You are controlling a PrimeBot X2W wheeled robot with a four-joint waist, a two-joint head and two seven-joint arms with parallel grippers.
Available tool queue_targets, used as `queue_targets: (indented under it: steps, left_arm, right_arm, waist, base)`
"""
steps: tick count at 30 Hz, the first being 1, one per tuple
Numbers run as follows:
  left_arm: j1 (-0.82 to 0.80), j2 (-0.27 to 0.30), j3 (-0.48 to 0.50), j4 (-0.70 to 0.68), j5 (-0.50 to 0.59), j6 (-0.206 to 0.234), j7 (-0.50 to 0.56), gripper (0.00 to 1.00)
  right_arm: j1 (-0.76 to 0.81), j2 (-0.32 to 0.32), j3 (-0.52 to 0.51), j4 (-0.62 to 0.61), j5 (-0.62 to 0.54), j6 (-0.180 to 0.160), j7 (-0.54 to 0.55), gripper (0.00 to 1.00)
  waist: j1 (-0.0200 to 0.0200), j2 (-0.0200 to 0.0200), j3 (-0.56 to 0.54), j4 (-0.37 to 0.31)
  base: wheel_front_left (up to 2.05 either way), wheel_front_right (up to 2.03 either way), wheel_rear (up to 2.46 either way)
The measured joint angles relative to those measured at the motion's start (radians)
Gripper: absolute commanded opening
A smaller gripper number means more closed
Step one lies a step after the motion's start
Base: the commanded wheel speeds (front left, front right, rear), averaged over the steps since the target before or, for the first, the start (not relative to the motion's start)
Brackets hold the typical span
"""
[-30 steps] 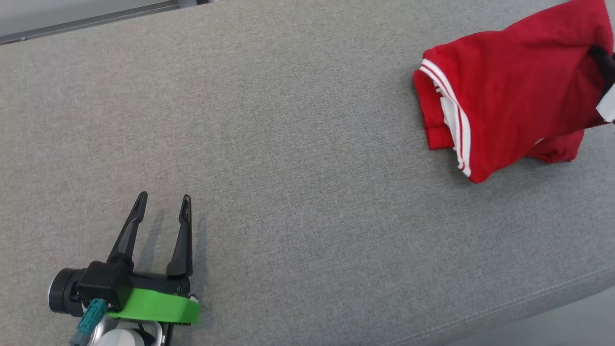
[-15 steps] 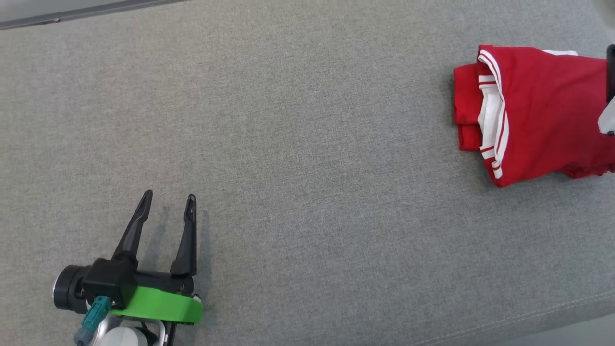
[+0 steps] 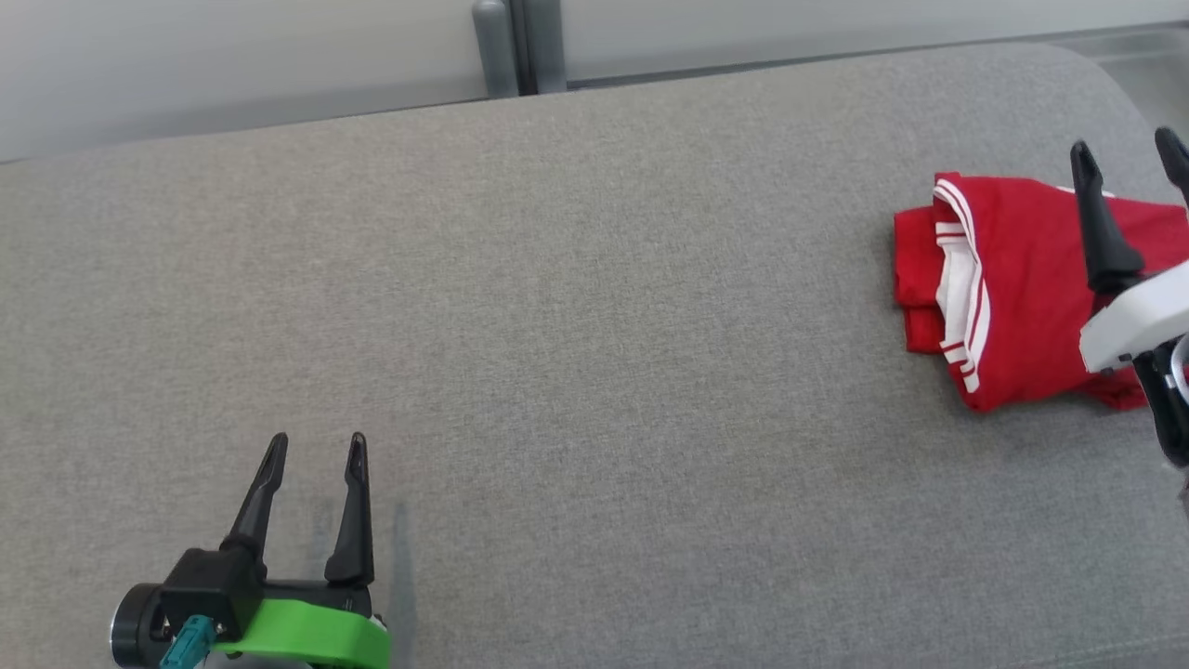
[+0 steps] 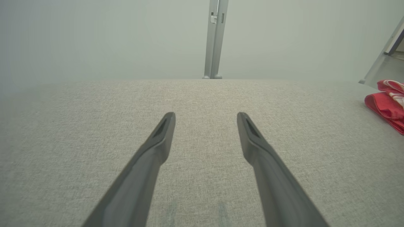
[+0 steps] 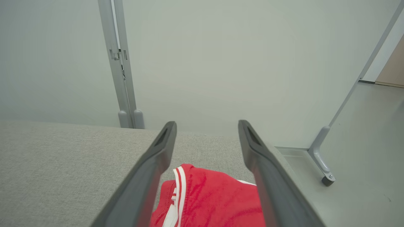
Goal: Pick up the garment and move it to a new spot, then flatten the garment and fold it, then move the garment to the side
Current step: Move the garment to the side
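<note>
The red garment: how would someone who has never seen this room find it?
Start with the wide grey padded surface and follow it to its right end. There the garment lies folded, beneath the right gripper with its dark fingers spread. Bright red cloth with white stripes sets it apart from the plain grey around it.

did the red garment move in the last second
Yes. The red garment has shifted toward the robot's right along the grey cushion, nearer its rounded right end, and lies let go, with the right gripper open over it.
</note>
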Motion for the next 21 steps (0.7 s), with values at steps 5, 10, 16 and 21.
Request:
queue_targets:
  steps: [5, 10, 16, 21]
  left_arm:
    - [0.031, -0.001, 0.024, 0.033, 0.005, 0.011, 0.0, 1.0]
    - [0.051, 0.007, 0.048, 0.067, 0.015, 0.027, 0.0, 1.0]
    - [0.057, 0.011, 0.073, 0.11, 0.006, 0.028, 0.0, 1.0]
    - [0.057, 0.01, 0.091, 0.16, 0.002, 0.028, 0.0, 1.0]
  right_arm:
    - [0.17, 0.038, -0.012, -0.102, 0.028, 0.0, -0.024, 1.0]
    - [0.3, 0.107, -0.033, -0.131, -0.007, 0.0, -0.068, 1.0]
    - [0.427, 0.198, -0.048, -0.095, -0.099, 0.0, -0.137, 1.0]
    - [0.467, 0.263, -0.053, -0.055, -0.186, 0.0, -0.181, 1.0]
  waist:
    - [0.0, 0.0, -0.067, 0.047]
    - [0.0, 0.0, -0.129, 0.09]
    - [0.0, 0.0, -0.183, 0.128]
    - [-0.0001, 0.0, -0.208, 0.136]
  base:
    - [0.0, 0.0, 0.0]
    - [0.0, 0.0, 0.0]
    - [0.0, 0.0, 0.0]
    - [0.0, 0.0, 0.0]
